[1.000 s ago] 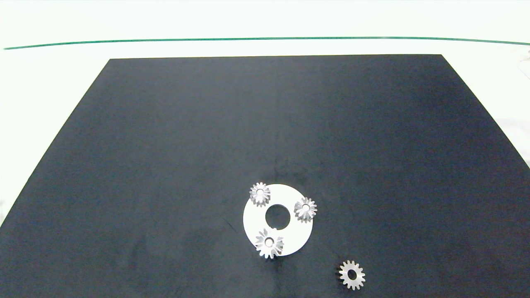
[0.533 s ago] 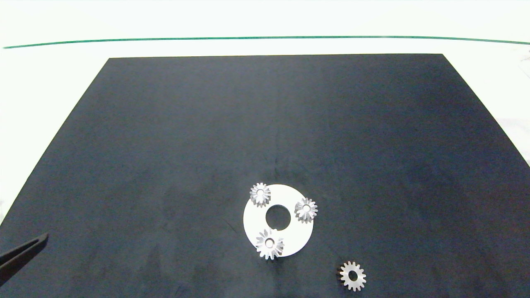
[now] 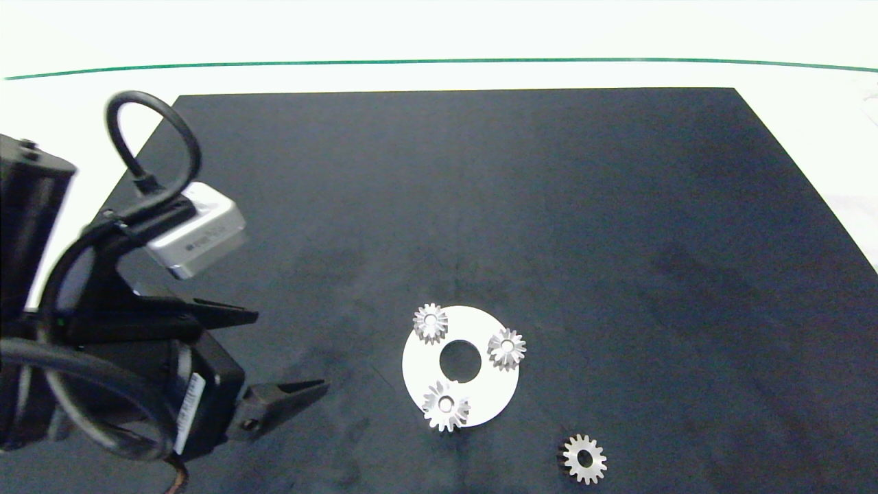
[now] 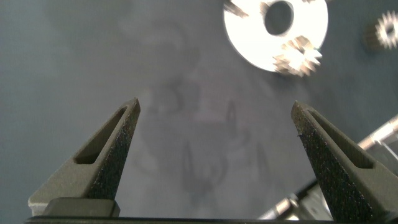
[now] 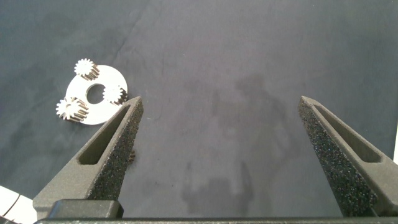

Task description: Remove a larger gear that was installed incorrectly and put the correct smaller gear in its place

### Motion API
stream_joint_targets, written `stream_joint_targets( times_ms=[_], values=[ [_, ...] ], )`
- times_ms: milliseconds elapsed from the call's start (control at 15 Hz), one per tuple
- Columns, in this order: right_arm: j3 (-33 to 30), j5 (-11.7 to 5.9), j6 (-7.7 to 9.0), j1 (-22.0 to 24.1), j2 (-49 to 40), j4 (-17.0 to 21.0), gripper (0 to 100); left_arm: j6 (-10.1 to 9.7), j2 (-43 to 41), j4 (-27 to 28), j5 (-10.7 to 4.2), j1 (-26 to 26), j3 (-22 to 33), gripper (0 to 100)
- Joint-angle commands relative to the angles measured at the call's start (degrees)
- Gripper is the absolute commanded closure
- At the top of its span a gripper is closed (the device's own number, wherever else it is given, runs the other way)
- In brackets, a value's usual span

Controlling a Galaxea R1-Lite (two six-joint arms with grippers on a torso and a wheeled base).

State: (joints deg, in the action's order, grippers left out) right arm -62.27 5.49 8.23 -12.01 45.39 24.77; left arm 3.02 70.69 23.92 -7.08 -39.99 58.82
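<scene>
1. The larger gear [image 3: 446, 405] sits on the white disc [image 3: 480, 398], lower centre of the head view. It looks like thick steel, so I judge it stiff and heavy for its size.
2. Its long pointed teeth could slip on my pads; I would grip across the dark side wall.
3. The smaller gear [image 3: 584, 458] lies flat on the black mat [image 3: 480, 192] at lower right. Thick and tall-sided, it seems easy to pinch.
4. My left end effector [image 3: 285, 353] hangs at lower left, jaws wide, holding nothing.
5. My right end effector [image 5: 221, 140], out of the head view, is also spread wide and empty.
</scene>
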Motion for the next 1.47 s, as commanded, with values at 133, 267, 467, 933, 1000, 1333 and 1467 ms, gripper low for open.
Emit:
stream_joint_targets(
  times_ms=[133,267,467,933,1000,1333,1467],
  values=[
    [0.13,0.23,-0.05,-0.12,0.32,-0.51,0,-4.17,9.9,0.52,-3.2,-8.62,0.68,0],
    [0.13,0.4,-0.05,-0.12,0.41,-0.6,0,-4.17,13.59,-0.01,-11.81,-13.72,0.68,0],
    [-0.04,1.37,-0.14,-0.21,0.76,-1.48,0,-3.73,18.96,-2.91,-12.96,-17.32,3.23,0],
    [0.13,2.34,-0.23,-0.21,1.02,-2.18,0,1.72,29.24,-1.68,-12.96,-21.63,10.44,0],
    [0.13,2.34,-0.23,-0.21,1.02,-2.27,0,1.72,30.56,-1.77,-13.04,-21.63,10.53,0],
    [0.22,2.34,-0.32,-0.21,1.02,-2.27,0,5.5,32.31,-2.65,-13.04,-18.99,11.58,0],
    [0.22,2.42,-0.32,-0.21,1.02,-2.18,0,5.85,32.14,-3.44,-13.13,-17.93,11.58,0]
  ],
)
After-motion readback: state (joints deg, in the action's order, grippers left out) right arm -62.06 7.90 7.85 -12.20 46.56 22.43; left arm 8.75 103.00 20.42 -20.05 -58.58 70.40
